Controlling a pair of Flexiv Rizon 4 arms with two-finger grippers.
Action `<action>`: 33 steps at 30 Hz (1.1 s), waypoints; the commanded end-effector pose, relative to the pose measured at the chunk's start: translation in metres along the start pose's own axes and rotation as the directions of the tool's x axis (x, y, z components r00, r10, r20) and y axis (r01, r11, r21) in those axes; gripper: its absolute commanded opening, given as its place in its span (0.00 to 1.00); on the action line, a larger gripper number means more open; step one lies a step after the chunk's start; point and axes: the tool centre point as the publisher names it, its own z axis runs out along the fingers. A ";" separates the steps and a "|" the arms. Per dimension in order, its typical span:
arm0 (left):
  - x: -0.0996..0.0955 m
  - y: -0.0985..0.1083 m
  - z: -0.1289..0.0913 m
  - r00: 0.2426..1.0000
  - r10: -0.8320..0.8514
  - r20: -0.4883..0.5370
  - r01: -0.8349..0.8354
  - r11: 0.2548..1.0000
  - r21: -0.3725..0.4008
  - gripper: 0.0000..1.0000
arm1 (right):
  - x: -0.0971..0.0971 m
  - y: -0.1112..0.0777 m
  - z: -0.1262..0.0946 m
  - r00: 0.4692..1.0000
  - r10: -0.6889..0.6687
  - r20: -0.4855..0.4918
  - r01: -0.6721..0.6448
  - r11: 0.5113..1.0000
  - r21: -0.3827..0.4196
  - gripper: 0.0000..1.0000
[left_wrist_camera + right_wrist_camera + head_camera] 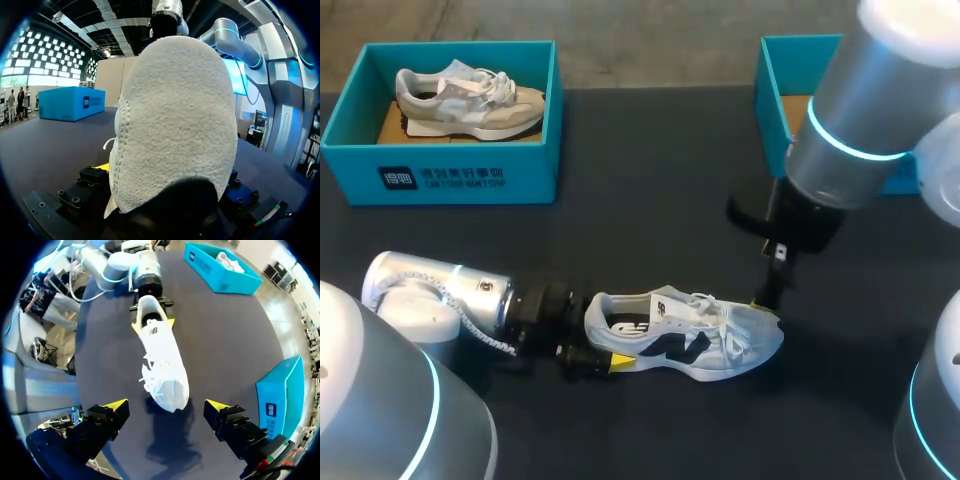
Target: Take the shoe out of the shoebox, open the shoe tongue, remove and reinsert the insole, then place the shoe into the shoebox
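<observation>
A white shoe with a dark side logo stands on its sole on the dark table, toe pointing right. My left gripper comes in low from the left and is shut on the shoe's heel, one yellow-tipped finger pressed against each side. My right gripper hangs open above the toe, fingers spread wide and touching nothing. From the head camera, the right gripper sits just over the toe end. The laces look loose over the tongue; the insole is clearly visible.
A blue shoebox at the back left holds a grey shoe. A second blue shoebox at the back right is largely hidden behind my right arm. Bare tabletop lies between the boxes and the shoe.
</observation>
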 end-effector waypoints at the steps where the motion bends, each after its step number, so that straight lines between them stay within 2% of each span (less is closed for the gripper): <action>1: 0.002 0.003 -0.001 1.000 0.000 0.000 0.000 1.000 0.001 0.00 | -0.007 0.020 0.012 0.999 0.043 0.005 -0.043 0.995 0.088 1.00; 6: 0.002 0.003 -0.001 1.000 0.000 0.000 0.000 1.000 0.001 0.00 | -0.010 0.025 0.012 0.981 0.190 0.040 -0.194 0.973 0.125 1.00; 7: 0.002 0.003 -0.001 1.000 0.000 0.000 0.000 1.000 0.001 0.00 | -0.011 0.025 0.012 0.975 0.220 0.034 -0.223 0.969 0.111 1.00; 9: 0.002 0.003 -0.001 1.000 0.000 0.000 0.000 1.000 0.001 0.00 | -0.011 0.022 0.012 0.946 0.319 0.057 -0.324 0.936 0.135 1.00; 13: 0.002 0.003 -0.001 1.000 0.000 0.000 0.000 1.000 0.001 0.00 | -0.006 0.013 0.011 0.857 0.507 0.093 -0.515 0.848 0.122 1.00; 15: 0.002 0.003 -0.001 1.000 0.000 0.000 0.000 1.000 0.001 0.00 | -0.001 0.010 0.010 0.852 0.520 0.061 -0.523 0.847 0.096 1.00; 30: 0.002 0.003 -0.001 1.000 0.000 0.000 0.000 1.000 0.001 0.00 | -0.001 0.010 0.010 0.852 0.520 0.061 -0.523 0.847 0.096 1.00; 33: 0.002 0.003 -0.001 1.000 0.000 0.000 0.000 1.000 0.001 0.00 | 0.004 0.020 0.013 0.795 0.597 0.105 -0.606 0.789 0.099 1.00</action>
